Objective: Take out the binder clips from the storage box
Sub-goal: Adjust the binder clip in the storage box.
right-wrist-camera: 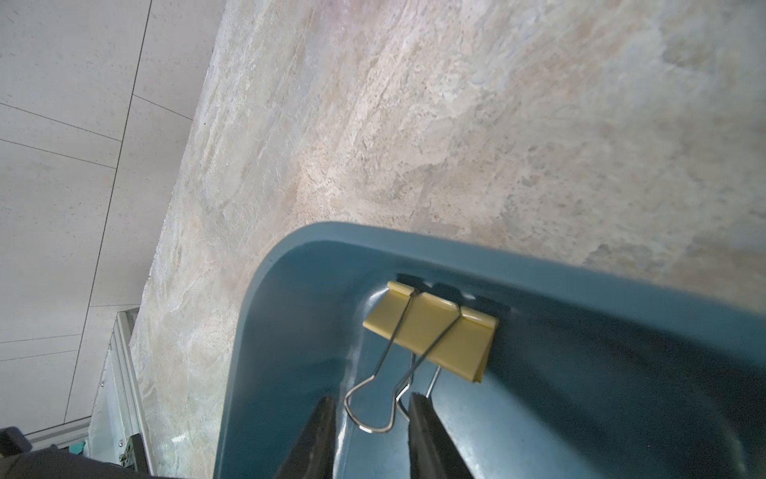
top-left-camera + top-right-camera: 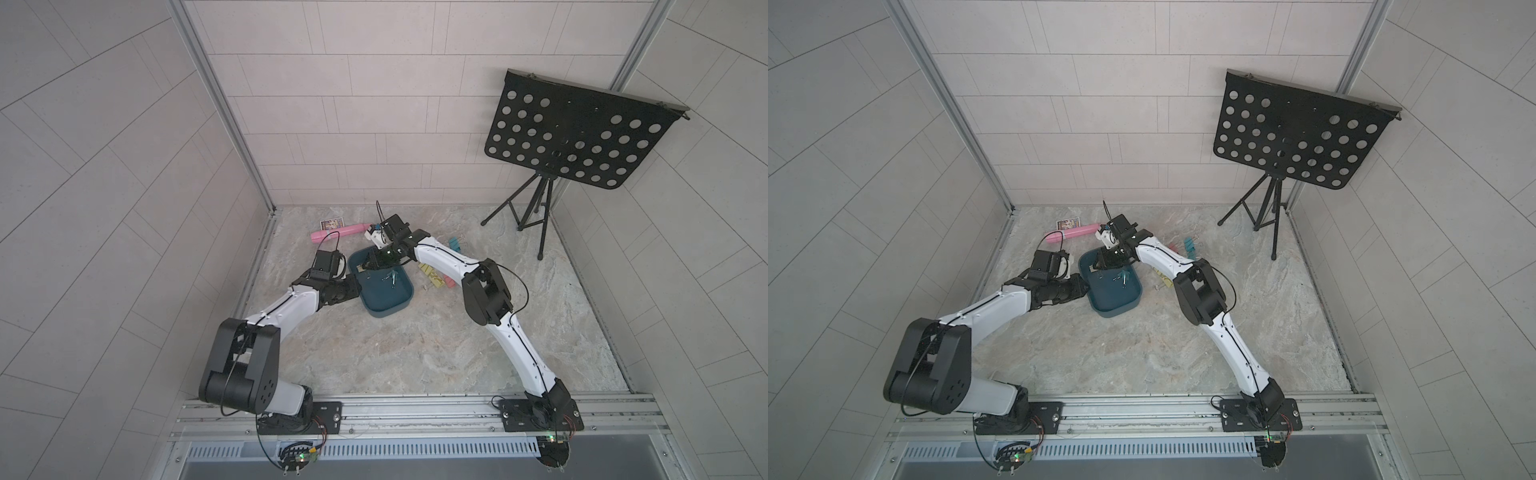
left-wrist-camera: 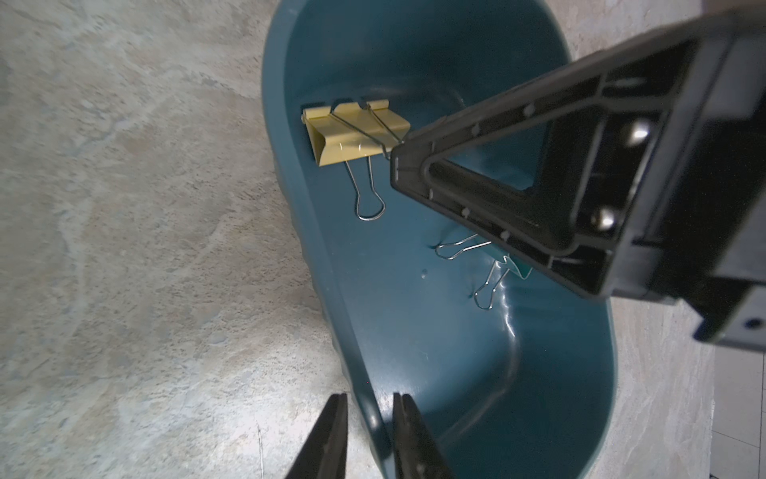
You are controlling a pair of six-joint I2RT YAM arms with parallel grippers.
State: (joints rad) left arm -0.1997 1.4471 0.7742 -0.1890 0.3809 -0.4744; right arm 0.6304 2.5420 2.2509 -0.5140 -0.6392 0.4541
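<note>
The right tool [image 1: 372,399] reaches down into the storage box [image 1: 539,265]. Its jaws are partly open, one on each side of the upper wire handle of a yellow binder clip [image 1: 435,336]. The right wrist view shows one finger [image 1: 420,419] against the wire and a gap on the other side, so the handle is bracketed rather than pinched. The clip's body leans against the inner wall of the box near a rounded corner.

The left tool [image 3: 369,435] is closed on the box's long wall near one end, with one finger outside the rim and the other inside, as the left wrist view shows. That view also shows the right tool from the side. It covers most of a teal binder clip [image 3: 518,267], of which only two wire handles and a sliver of the body show on the box floor. The right wrist view does not show that clip.

In both top views the two arms meet over the box [image 2: 386,307], which sits on the marble-patterned tabletop [image 2: 415,353] between them. The teal clip appears there as a small glint [image 2: 392,277].

Only the top views show what lies outside the box:
- Yellow and pink binder clips [image 2: 432,277] are just beside it, partly under the right arm.
- Teal ones [image 2: 455,243] are farther back.
- A long pink tube [image 2: 338,232] and a small printed card [image 2: 332,223] are behind the box.
- A black perforated music stand [image 2: 577,133] is in the far corner.
</note>
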